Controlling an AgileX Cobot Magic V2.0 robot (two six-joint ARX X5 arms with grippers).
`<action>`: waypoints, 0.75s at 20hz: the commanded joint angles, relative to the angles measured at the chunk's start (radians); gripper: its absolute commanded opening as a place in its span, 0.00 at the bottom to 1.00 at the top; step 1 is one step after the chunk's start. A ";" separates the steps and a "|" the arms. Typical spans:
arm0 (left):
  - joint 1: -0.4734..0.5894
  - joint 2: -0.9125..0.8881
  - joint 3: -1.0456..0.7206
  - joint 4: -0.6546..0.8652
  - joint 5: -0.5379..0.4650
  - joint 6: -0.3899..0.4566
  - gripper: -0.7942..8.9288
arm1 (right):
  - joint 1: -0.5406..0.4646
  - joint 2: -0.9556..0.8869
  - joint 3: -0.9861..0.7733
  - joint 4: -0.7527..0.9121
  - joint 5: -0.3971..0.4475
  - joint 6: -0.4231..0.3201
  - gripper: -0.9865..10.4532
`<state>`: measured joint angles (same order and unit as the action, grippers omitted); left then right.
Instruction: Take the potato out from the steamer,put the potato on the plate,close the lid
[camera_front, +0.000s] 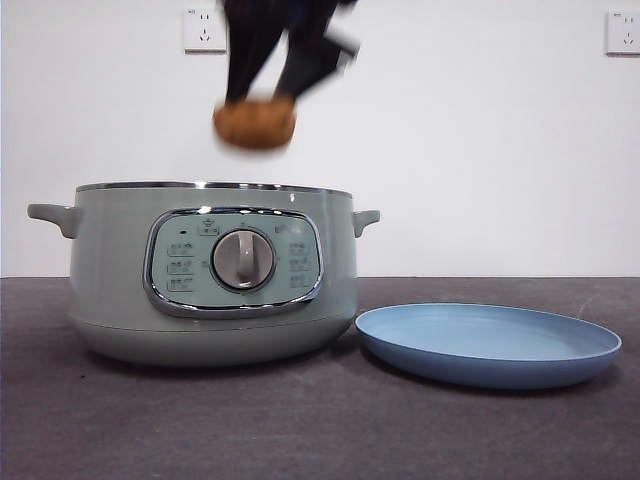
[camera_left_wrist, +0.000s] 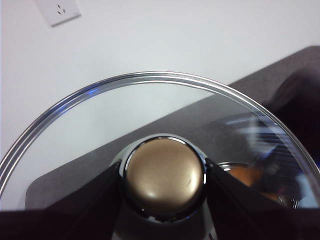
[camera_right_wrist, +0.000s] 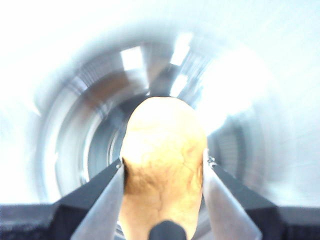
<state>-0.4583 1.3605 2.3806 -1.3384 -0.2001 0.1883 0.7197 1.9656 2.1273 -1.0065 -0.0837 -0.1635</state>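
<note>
From across the table, the right gripper (camera_front: 262, 100) hangs dark and blurred above the steamer (camera_front: 205, 275), its two jaws pinching the potato (camera_front: 255, 124), which sits clear of the open rim directly below it. The plate (camera_front: 488, 343) lies on the table off to one side of that gripper and lower down, just beside the steamer's base; whether they touch I cannot tell.

The right wrist view adds what the front hides: the potato (camera_right_wrist: 164, 160) pressed between both jaws, with the steamer's shiny inner bowl (camera_right_wrist: 100, 125) smeared by motion beyond it.

Only the left wrist view shows the lid (camera_left_wrist: 150, 115): the left gripper (camera_left_wrist: 162, 182) is clamped on its knob (camera_left_wrist: 162, 175), a jaw on each side, the glass dome and chrome rim spreading beyond.
</note>
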 joint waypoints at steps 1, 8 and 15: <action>0.000 0.012 0.009 -0.007 -0.003 0.023 0.07 | -0.011 -0.119 0.003 -0.017 0.066 -0.018 0.08; 0.000 0.079 0.009 0.068 0.046 0.026 0.07 | -0.148 -0.391 0.003 -0.234 0.117 0.008 0.08; 0.000 0.153 0.009 0.126 0.259 0.025 0.07 | -0.307 -0.450 -0.032 -0.369 0.109 0.174 0.08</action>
<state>-0.4602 1.5211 2.3806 -1.2572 0.0513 0.2020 0.4072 1.5146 2.1052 -1.3617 0.0288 -0.0193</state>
